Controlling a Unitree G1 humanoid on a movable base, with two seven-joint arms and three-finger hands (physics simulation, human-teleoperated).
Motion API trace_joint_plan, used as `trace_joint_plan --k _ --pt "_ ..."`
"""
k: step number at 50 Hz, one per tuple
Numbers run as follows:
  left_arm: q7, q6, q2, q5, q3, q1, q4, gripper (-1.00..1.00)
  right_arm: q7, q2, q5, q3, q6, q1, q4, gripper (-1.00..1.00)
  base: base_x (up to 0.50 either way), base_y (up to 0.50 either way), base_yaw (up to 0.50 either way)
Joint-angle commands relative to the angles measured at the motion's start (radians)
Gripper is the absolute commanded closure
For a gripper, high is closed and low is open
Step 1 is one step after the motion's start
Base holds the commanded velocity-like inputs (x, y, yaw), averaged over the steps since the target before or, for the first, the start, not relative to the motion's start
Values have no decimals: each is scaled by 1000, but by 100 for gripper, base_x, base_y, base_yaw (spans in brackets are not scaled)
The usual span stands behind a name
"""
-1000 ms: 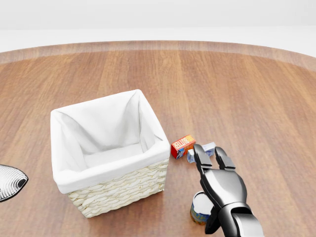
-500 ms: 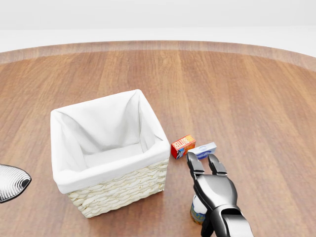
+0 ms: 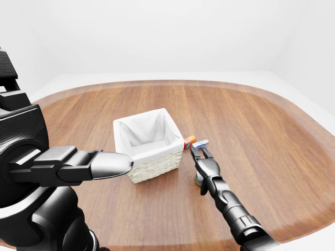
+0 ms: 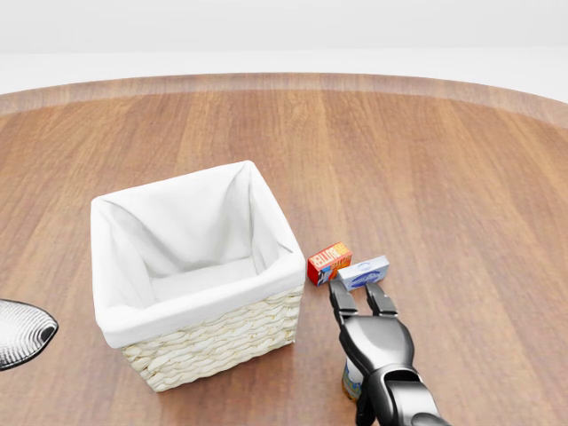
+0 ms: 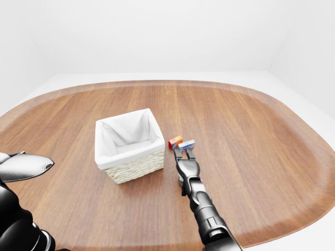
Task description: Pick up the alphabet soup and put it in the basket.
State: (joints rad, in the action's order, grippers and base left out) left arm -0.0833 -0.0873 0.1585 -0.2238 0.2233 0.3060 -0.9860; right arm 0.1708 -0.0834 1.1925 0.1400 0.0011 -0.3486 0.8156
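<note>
Wicker basket (image 4: 213, 342) with a white cloth liner stands on the wooden table (image 4: 426, 160), at the centre-left of the head view. At its four o'clock, low in the frame, the alphabet soup (image 4: 351, 380) stands upright, largely hidden beneath the right hand (image 4: 358, 299). That hand's fingers are spread and unclenched, pointing toward twelve o'clock, enclosing nothing; the can lies under the palm, not between the fingers. Just beyond the fingertips lie a small red box (image 4: 328, 263) and a blue-and-white box (image 4: 363, 272). The left hand (image 5: 23, 166) hangs idle at nine o'clock; its grip cannot be told. Judged step: reach and alignment before grasping. The next move calls for drawing the hand back and down so the fingers bracket the can.
</note>
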Motion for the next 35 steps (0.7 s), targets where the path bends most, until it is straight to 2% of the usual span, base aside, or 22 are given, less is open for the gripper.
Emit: trace_joint_plan --k 1,15,16,17,18,19,35 --pt "0 0 -2 4 1 4 -4 -100 42 13 -4 16 -2 -41 101 -100 0 0 0" --pt "0 0 -1 13 -4 2 -1 -100 73 19 11 26 -1 -50 143 -100 0 0 0" --pt "0 0 -2 14 -5 0 -1 -100 85 22 10 27 -6 -50 164 -74 0 0 0" --pt "1 0 -1 15 -5 0 2 -100 91 22 10 27 -9 -51 171 -12 0 0 0" --pt "2 0 -2 15 -4 -1 5 -100 97 22 8 27 -10 -53 177 74 0 0 0" --pt "2 0 -3 15 -3 -1 4 -100 97 21 6 26 -11 -52 175 100 0 0 0" --pt "11 0 -4 23 -10 -5 3 -100 139 28 25 37 -8 -79 234 98 0 0 0"
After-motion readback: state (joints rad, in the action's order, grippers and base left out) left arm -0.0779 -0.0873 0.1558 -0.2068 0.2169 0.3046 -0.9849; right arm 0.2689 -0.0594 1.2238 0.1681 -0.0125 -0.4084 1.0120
